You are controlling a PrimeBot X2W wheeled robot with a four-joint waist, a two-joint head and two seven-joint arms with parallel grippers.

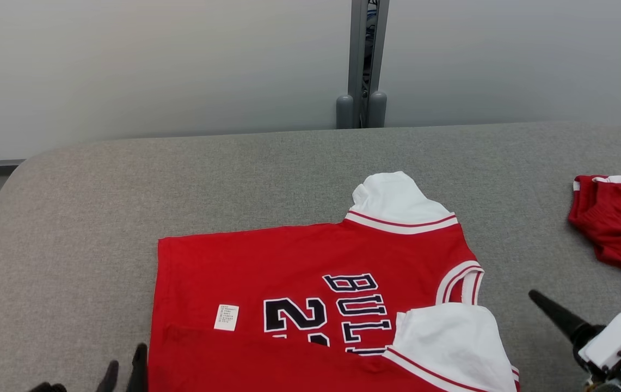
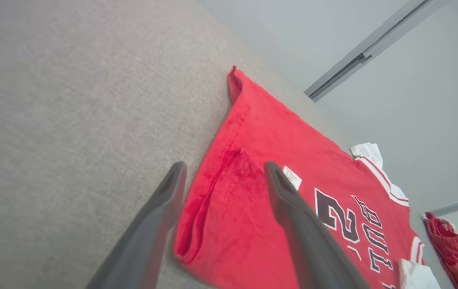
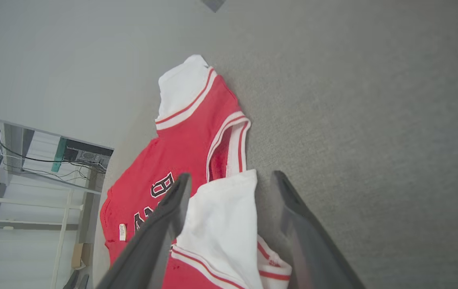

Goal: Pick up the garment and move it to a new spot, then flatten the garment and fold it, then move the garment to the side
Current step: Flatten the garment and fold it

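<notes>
A red basketball jersey (image 1: 299,256) with white sleeves and dark lettering lies spread on the grey table (image 1: 125,190). Its near edge is folded over the lower part of the number. My left gripper (image 2: 224,171) is open just above the jersey's left hem corner, one finger over the table and one over the cloth. Its dark fingertips (image 1: 139,359) show at the jersey's lower left corner. My right gripper (image 3: 232,179) is open to the right of the near white sleeve (image 3: 220,216), holding nothing. One right finger (image 1: 558,317) points toward that sleeve (image 1: 452,337).
A second red garment with white trim (image 1: 618,226) lies bunched at the table's right edge. A grey post (image 1: 363,65) stands against the pale wall behind the table. Bare table surface stretches to the left of and behind the jersey.
</notes>
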